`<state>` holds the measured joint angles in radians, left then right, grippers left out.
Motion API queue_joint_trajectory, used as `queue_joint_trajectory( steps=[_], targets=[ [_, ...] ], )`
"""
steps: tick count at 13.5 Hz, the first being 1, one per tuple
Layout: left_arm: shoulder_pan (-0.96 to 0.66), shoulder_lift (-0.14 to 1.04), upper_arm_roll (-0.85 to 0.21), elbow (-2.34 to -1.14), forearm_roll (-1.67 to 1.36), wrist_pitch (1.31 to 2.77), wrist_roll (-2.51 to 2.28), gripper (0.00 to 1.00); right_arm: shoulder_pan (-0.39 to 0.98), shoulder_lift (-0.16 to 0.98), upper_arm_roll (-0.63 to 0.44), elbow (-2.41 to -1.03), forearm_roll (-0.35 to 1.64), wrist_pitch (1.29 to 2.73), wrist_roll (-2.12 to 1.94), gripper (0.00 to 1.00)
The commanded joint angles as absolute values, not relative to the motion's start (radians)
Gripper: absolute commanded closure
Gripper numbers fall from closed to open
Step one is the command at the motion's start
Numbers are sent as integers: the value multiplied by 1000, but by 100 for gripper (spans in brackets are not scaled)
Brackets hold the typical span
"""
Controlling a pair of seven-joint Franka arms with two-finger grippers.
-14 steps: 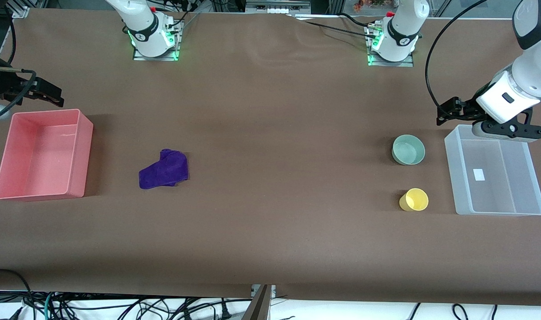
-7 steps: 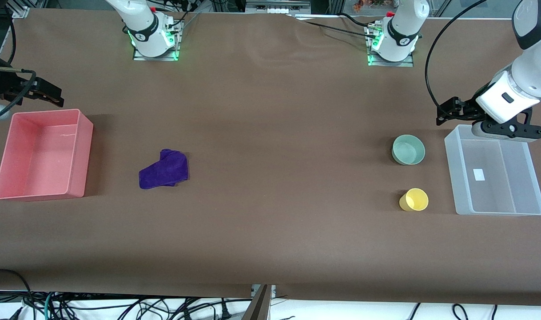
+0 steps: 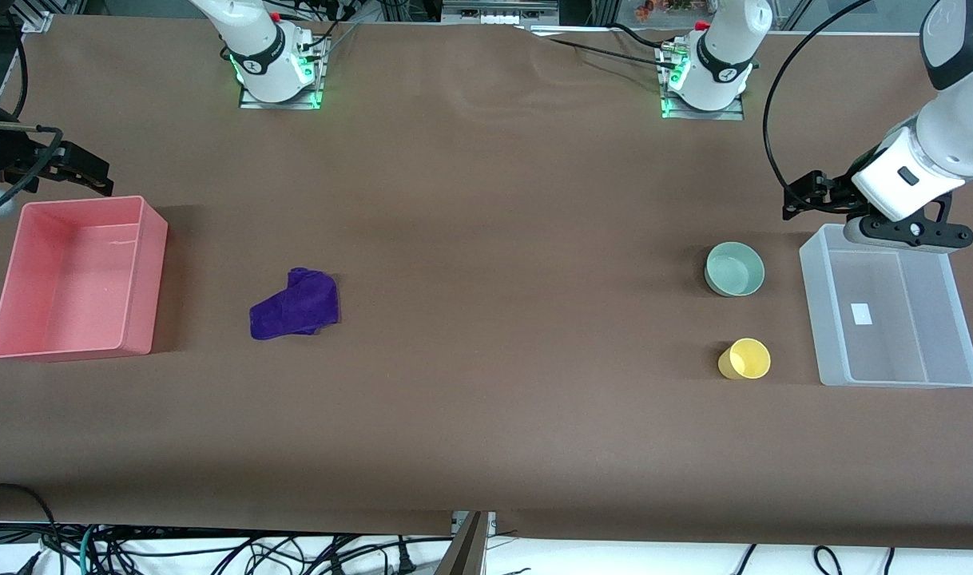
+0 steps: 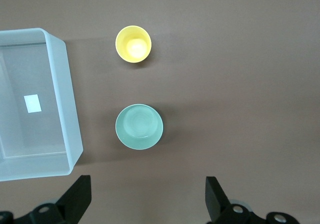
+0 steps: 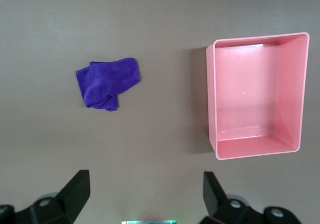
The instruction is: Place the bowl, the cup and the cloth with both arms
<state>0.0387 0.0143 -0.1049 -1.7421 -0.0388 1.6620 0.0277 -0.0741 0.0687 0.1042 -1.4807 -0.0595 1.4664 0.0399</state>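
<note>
Bowl (image 3: 734, 269) sits on the tabletop (image 3: 486, 239) at right-center of the front view, upright, empty, just beside the clear bin (image 3: 890, 307) but not touching it. Cup (image 3: 744, 358) is lower in that frame, nearer the camera than the bowl, apart from it and near the same bin. Cloth (image 3: 295, 303) lies crumpled at left-center of the frame, well apart from the pink bin (image 3: 75, 275) at the left edge. Both bins are empty.

Left gripper (image 3: 806, 196) hangs at upper right of the front view, over the tabletop by the clear bin's upper corner; in the left wrist view its 2 fingers (image 4: 77, 199) are spread wide, holding nothing. Right gripper (image 3: 79, 169) hangs at the upper left edge, just above the pink bin's top rim; its fingers (image 5: 75, 191) are also spread wide and empty.
</note>
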Motion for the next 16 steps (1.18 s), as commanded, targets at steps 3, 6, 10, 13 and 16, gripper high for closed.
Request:
queue_joint_trajectory(
  steps=[3,6,10,13,16],
  targets=[
    [34,8,-98,-1756,-55,1658,25,0,-71,64,103,-1482,-71,1477,29,0],
    [38,11,-97,-1758,-55,1651,37,0,-72,64,101,-1482,-71,1477,26,0],
    [48,24,-95,-1756,-55,1614,38,0,-72,64,101,-1482,-71,1477,28,0],
    [49,37,-94,-1756,-55,1609,41,0,-69,64,104,-1480,-69,1477,31,0],
    [55,60,-89,-1753,-46,1589,206,0,-78,64,101,-1482,-61,1477,28,0]
  ],
)
